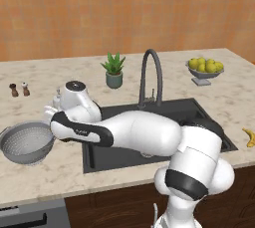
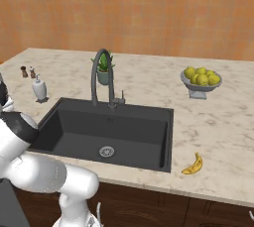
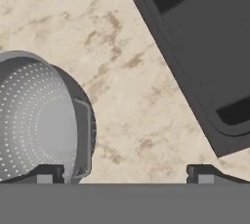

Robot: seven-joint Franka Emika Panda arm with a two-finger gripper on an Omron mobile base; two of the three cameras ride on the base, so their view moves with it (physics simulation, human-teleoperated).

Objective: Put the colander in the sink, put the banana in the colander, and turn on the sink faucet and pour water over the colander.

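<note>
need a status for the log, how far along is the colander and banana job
Nothing is finished yet. The colander sits on the counter left of the sink, and the open gripper hovers over its near rim. The banana lies on the counter right of the sink. No water runs from the faucet.

The banana point(image 2: 192, 164) lay on the counter point(image 2: 223, 137) right of the sink point(image 2: 149, 122), with the sink faucet point(image 2: 102, 76) behind the basin.

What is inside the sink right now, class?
The sink holds nothing loose: its silver drain shows on a bare floor. In the left base view the arm covers much of the basin.
</note>
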